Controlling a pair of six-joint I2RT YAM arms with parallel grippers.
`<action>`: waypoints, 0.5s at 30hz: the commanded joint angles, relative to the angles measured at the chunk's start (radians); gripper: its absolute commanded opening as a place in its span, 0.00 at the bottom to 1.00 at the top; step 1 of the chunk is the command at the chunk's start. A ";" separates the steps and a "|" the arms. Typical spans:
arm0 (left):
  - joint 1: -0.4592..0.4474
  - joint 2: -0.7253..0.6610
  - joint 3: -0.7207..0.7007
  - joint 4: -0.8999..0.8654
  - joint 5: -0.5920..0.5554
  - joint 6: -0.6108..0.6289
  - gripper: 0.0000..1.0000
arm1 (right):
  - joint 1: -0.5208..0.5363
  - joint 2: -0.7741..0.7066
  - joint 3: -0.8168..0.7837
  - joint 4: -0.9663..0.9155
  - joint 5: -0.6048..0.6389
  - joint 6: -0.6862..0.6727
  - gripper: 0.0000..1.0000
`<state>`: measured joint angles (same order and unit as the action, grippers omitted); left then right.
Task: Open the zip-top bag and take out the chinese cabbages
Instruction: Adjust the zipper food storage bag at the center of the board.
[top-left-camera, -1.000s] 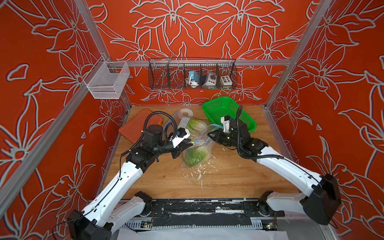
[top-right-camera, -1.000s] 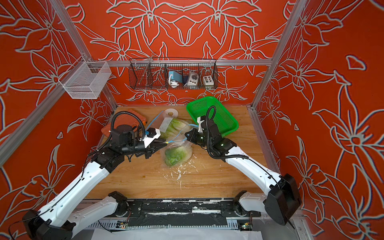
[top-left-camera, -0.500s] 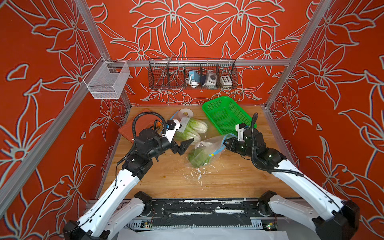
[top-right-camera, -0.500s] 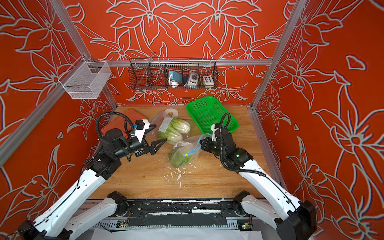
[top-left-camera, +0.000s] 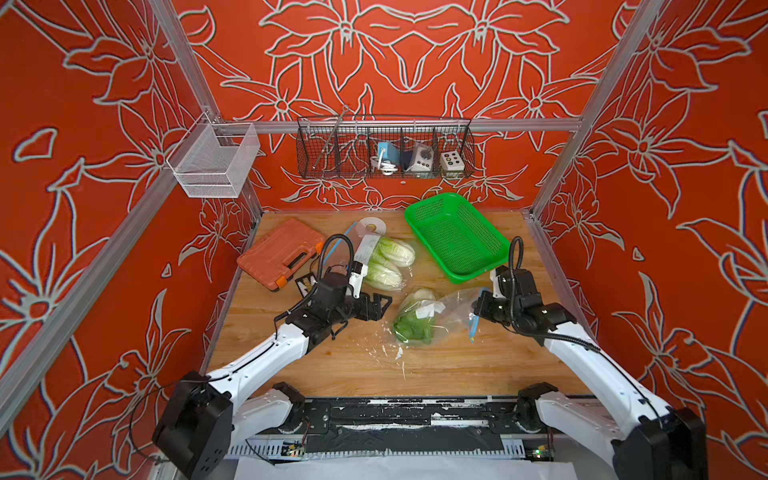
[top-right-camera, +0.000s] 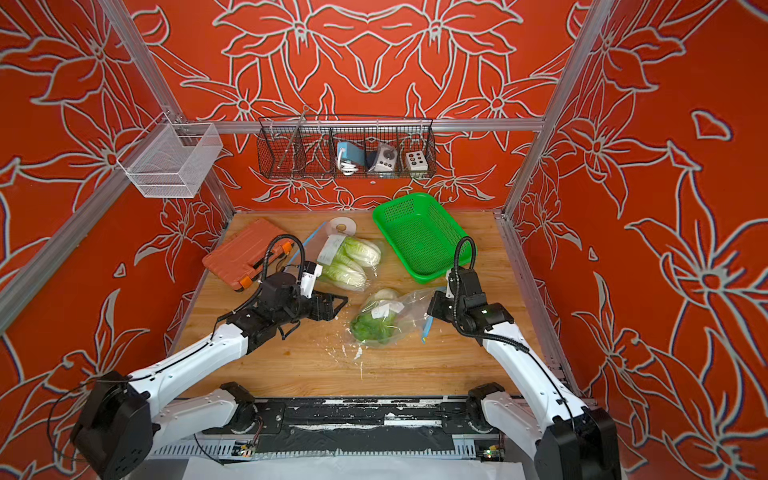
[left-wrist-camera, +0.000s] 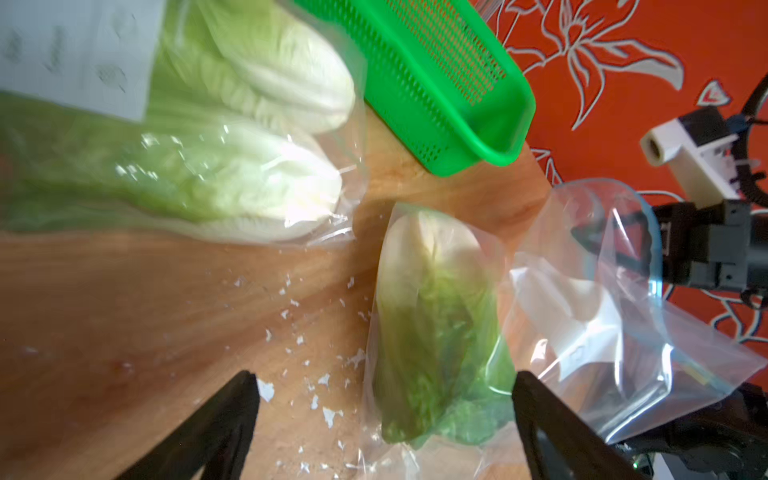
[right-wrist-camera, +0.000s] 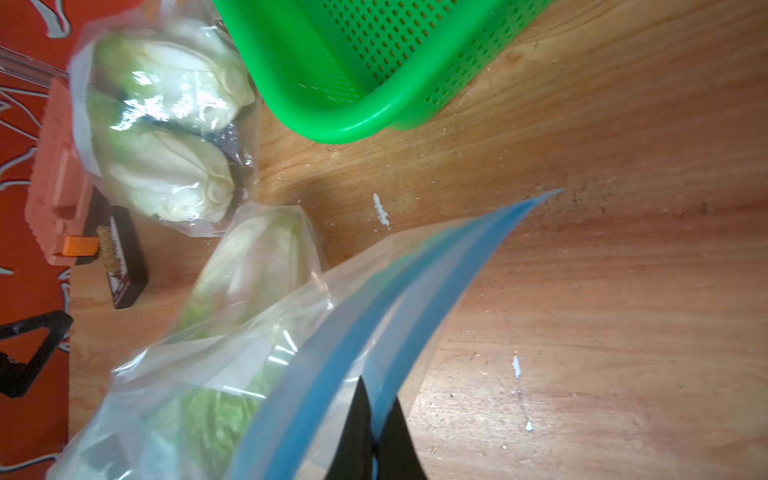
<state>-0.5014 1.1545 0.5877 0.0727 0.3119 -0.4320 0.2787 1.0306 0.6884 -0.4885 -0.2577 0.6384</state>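
Green basket (top-left-camera: 469, 276), orange case (top-left-camera: 280, 253) and tape roll (top-left-camera: 372, 225) sit on the table (top-left-camera: 457, 374).

Orange-red walls (top-left-camera: 415, 62) with white flower outlines, green perforated basket (top-left-camera: 428, 245), orange case (top-left-camera: 282, 253), clear zip-top bag (top-left-camera: 455, 309) with blue strip (right-wrist-camera: 415, 291) — white-based, green-tipped chinese cabbages (top-left-camera: 392, 255), pale wood-grain table (top-left-camera: 457, 365).

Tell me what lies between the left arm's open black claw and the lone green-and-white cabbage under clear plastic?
Only bare wooden tabletop with white flakes separates the left gripper from that cabbage; both top views and the left wrist view agree.
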 joint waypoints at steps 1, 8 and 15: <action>-0.037 0.073 -0.018 0.102 -0.003 -0.126 0.93 | -0.040 0.059 -0.009 0.024 0.008 -0.097 0.00; -0.059 0.206 -0.011 0.163 -0.011 -0.201 0.94 | -0.108 0.155 0.032 0.022 0.107 -0.177 0.00; -0.090 0.315 -0.003 0.239 0.129 -0.203 0.89 | -0.148 0.198 0.012 0.062 0.039 -0.189 0.00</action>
<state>-0.5774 1.4307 0.5690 0.2508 0.3595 -0.6186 0.1383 1.2022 0.6907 -0.4358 -0.2085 0.4789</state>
